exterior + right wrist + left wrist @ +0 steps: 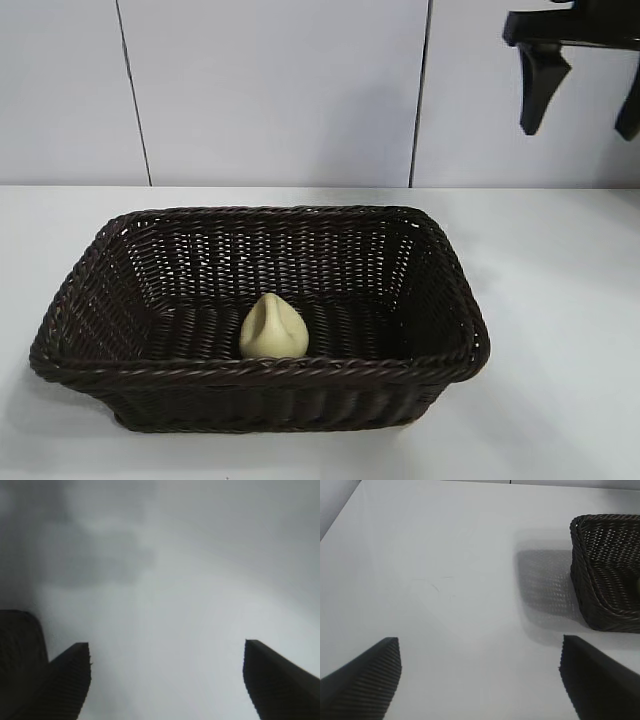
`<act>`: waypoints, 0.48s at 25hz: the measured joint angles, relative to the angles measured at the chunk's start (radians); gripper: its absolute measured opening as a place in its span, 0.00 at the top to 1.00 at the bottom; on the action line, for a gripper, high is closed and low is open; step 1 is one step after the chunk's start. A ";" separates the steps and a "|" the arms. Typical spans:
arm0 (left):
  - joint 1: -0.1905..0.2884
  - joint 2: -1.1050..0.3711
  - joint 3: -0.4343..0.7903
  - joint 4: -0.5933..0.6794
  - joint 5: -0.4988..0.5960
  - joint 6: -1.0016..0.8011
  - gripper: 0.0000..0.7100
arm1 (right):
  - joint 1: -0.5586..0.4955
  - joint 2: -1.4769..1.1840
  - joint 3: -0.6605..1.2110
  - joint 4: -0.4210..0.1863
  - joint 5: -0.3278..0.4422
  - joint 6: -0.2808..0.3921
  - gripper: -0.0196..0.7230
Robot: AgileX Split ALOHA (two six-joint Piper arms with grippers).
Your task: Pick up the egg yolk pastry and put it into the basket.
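Sitting on a white table (560,300), the dark woven basket (440,260) took up most of the exterior view, with a pale panelled wall (270,90) behind it. Nothing else stood on the table around it, and nothing lay between the basket and either arm. The egg yolk pastry (272,328) rested on the basket floor, close to the near wall and a little left of centre, its pointed top upward. The near braided rim cut off its lowest part.

The right gripper (583,90) hung high at the upper right of the exterior view, well above the table and off to the side of the basket; its outer finger was cut by the picture edge. Its two dark fingers (70,680) stood wide apart with nothing between them, and only blurred grey surface showed beyond them. The pastry lay well below and to the left of this gripper.

The left gripper (480,680) was released too, fingers spread over bare table, with one corner of the basket (605,575) and its shadow off to one side; only a sliver of the pastry could be seen from there.
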 joint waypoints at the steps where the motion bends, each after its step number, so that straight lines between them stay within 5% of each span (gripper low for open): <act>1: 0.000 0.000 0.000 0.000 0.000 0.000 0.12 | -0.002 0.000 0.000 -0.001 0.002 -0.001 0.17; 12: 0.000 0.000 0.000 0.000 0.000 0.000 0.12 | 0.041 -0.089 0.046 0.068 0.006 -0.031 0.17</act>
